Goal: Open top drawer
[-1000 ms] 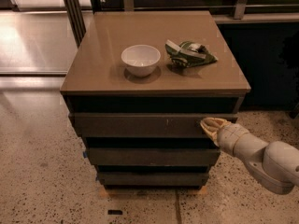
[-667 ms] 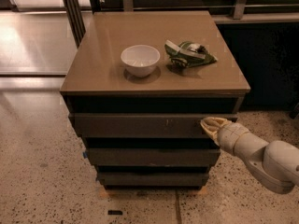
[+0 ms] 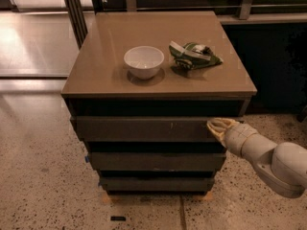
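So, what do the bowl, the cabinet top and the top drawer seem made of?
The bowl looks like glazed white ceramic: smooth, shiny. The cabinet top seems semi-gloss brown laminate: it reflects light. The top drawer looks matte dark painted board, perhaps laminate: pale scratches show. The tool is at its right end.

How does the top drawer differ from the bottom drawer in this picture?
The top drawer front looks wider than the bottom drawer front. The top drawer shows small pale scratches; the bottom drawer looks unmarked. The tool is at the top drawer's right end, well above the bottom drawer. Both are dark, handleless fronts.
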Motion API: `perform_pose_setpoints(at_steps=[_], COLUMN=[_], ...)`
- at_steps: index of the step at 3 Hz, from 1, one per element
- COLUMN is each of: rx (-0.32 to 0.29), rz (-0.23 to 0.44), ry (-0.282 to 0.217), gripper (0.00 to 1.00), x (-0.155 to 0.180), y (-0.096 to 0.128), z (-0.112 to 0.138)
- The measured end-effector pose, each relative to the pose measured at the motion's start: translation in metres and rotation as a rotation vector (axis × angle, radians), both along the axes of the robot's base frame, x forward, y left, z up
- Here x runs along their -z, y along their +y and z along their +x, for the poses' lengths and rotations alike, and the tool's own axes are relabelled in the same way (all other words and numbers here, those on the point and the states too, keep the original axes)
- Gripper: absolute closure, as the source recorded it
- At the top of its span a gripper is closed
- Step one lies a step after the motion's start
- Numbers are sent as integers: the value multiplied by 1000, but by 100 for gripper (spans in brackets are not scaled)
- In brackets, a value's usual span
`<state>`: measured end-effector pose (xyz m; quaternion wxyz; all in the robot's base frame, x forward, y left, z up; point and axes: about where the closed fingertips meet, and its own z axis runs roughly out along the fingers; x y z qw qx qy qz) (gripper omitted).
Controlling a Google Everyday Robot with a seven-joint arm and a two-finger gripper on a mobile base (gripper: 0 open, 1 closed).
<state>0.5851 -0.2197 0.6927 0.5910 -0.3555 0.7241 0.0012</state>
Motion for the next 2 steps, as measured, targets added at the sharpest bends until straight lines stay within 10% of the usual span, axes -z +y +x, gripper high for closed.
perform_pose_setpoints(at_steps=[2], rx=[19], rz=[-10], ry=[1], gripper=[100], x=[-10], y=[-3], z=[1])
